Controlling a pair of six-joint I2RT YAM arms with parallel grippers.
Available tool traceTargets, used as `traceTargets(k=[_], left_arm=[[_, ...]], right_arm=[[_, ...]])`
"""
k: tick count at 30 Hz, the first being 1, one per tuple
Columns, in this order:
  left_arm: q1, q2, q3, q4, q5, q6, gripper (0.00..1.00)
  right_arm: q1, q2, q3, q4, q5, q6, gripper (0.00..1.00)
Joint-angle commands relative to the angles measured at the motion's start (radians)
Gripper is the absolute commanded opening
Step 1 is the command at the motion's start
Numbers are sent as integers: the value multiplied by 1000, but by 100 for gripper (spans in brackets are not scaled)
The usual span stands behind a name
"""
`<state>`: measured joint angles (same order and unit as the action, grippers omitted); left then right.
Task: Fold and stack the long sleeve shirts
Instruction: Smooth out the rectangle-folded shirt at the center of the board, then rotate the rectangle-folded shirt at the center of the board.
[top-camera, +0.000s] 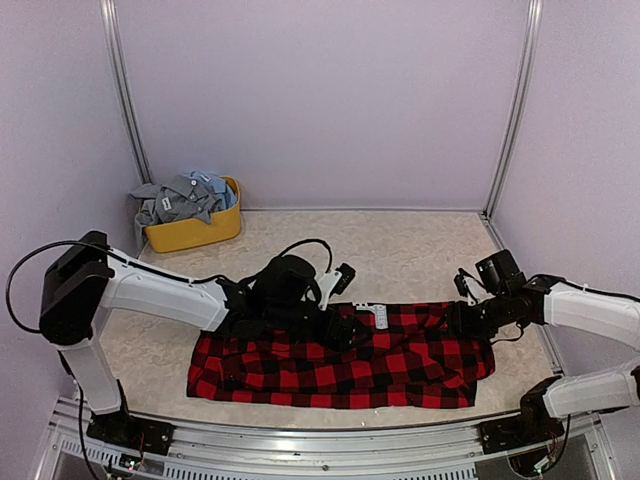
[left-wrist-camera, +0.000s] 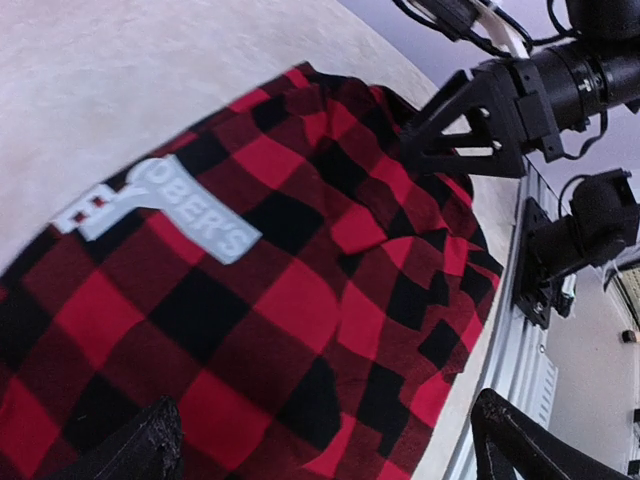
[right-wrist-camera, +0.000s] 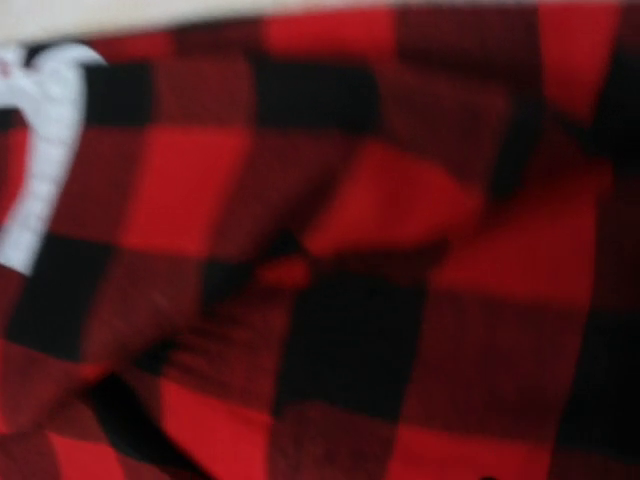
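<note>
Folding neatly wants even corner pinches: left fingers (left-wrist-camera: 135, 450) hang open above the flannel (top-camera: 340, 375); right fingers (left-wrist-camera: 450, 140) at its end, state unclear.

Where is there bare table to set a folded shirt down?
Bare table runs behind the flannel shirt, from the yellow tub to the right rear corner. The front is crowded: the flannel fills it, left arm over its middle, right arm at its right end.

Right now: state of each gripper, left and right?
Left gripper: open, holding nothing, above the red-and-black check flannel shirt.
Right gripper: at the shirt's right end; open or closed cannot be told.
</note>
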<state>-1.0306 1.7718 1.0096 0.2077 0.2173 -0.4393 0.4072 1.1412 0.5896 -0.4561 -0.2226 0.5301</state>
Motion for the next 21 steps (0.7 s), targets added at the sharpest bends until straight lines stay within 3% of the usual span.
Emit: traceTargets(k=[1, 13, 21], left_arm=[[-76, 156, 136, -51, 129, 50, 95], [-106, 348, 230, -137, 170, 53, 93], [-109, 218, 171, -48, 162, 74, 99]], right_arm=[[21, -65, -57, 25, 56, 149, 63], [28, -24, -113, 79, 52, 178, 63], [31, 17, -132, 99, 83, 184, 63]])
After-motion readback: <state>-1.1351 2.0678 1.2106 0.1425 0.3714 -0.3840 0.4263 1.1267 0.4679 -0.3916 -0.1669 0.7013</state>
